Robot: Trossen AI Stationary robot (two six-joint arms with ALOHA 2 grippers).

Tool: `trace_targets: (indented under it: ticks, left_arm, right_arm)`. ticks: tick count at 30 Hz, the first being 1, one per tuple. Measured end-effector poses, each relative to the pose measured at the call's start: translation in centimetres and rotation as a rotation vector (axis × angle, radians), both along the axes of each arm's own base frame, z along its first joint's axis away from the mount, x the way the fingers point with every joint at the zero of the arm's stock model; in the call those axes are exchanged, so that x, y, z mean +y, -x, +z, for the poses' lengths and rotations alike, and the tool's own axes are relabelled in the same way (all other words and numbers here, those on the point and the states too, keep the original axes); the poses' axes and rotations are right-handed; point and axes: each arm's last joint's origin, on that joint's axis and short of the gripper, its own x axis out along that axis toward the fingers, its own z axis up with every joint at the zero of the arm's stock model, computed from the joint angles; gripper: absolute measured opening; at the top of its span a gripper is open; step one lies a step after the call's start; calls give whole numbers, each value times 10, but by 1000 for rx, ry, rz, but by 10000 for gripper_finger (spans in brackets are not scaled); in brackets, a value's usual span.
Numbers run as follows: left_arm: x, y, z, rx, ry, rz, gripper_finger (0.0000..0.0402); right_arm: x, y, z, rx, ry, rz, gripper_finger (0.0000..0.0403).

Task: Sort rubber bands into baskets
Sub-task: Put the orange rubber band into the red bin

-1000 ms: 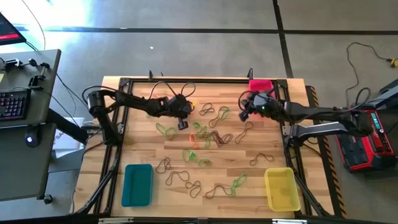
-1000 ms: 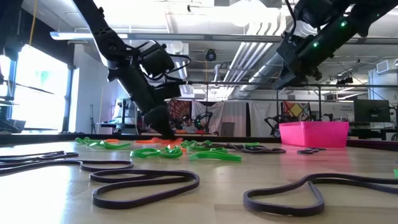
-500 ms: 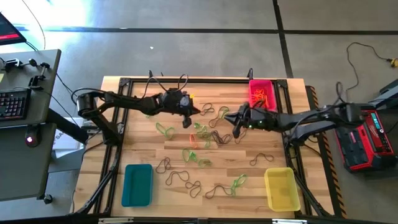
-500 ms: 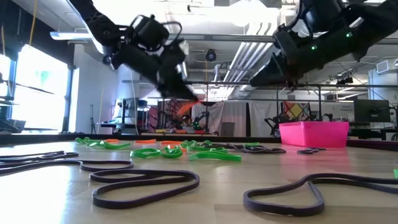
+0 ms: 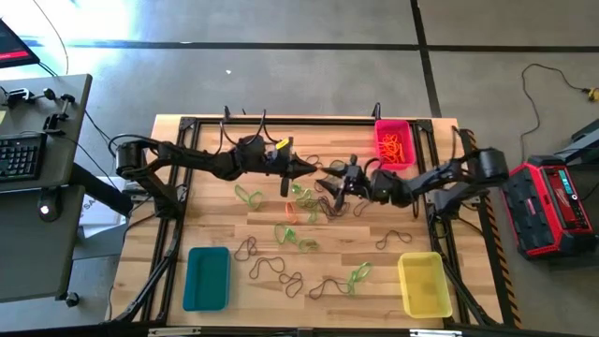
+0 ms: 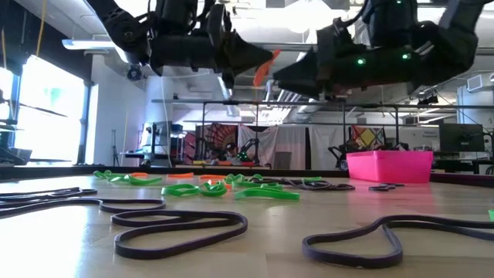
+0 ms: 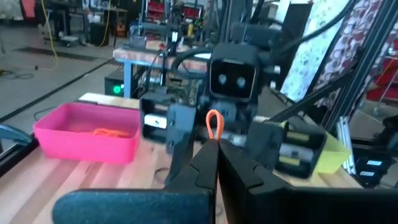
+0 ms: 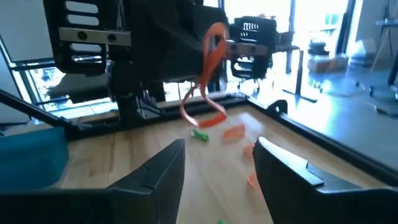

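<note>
- Two end effectors meet tip to tip above mid-desk, both well off the wood.
- Left end effector (image 5: 301, 167): fingers pinched together on an orange band (image 7: 213, 124). The band's loop stands up just past the fingertips, and in the right wrist view it hangs slack from them (image 8: 205, 81).
- Right end effector (image 5: 329, 181): fingers spread apart, nothing between them, and pointed at the left one. The orange band lies straight ahead of it, close, apparently not yet between the fingers.
- Key relation: the band's long axis runs roughly up-down, crosswise to the right end effector's line of approach. Judgement: a handover looks set up, with the right end effector to advance and close on the free loop.
- Pink basket (image 5: 394, 142): behind the right end effector on the far side of the desk, some orange bands already in it. The right arm is nearer to it, which fits a pass.
- Yellow basket (image 5: 424, 284) and teal basket (image 5: 207, 277): at the near desk edge, well apart from both end effectors.
- Below the meeting point: loose green (image 5: 301, 243) and dark bands (image 5: 271, 269) scattered on the desk (image 5: 215, 211).
- In the way: nothing between the two end effectors. Risk, as a judgement: the slack loop may swing or slip as the fingers close, and the two fingertips could knock each other.
</note>
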Motion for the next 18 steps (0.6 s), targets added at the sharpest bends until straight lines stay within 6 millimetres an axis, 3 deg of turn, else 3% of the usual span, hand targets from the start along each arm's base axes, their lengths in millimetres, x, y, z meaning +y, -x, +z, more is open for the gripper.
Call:
trace_targets:
  ticks: [7, 12, 15, 18]
  left_arm:
    - [-3, -1, 2, -23, -5, -5, 0]
    - [-3, -1, 2, -21, -4, -4, 0]
    - [-3, -1, 2, -19, -4, -3, 0]
    - [-2, -1, 2, -16, -4, -3, 0]
  right_arm:
    - [8, -29, 7, -55, 50, 26, 181]
    - [12, -39, 13, -69, 63, 33, 178]
    - [15, -40, 14, -63, 65, -5, 151]
    - [16, -39, 13, -52, 64, -35, 95]
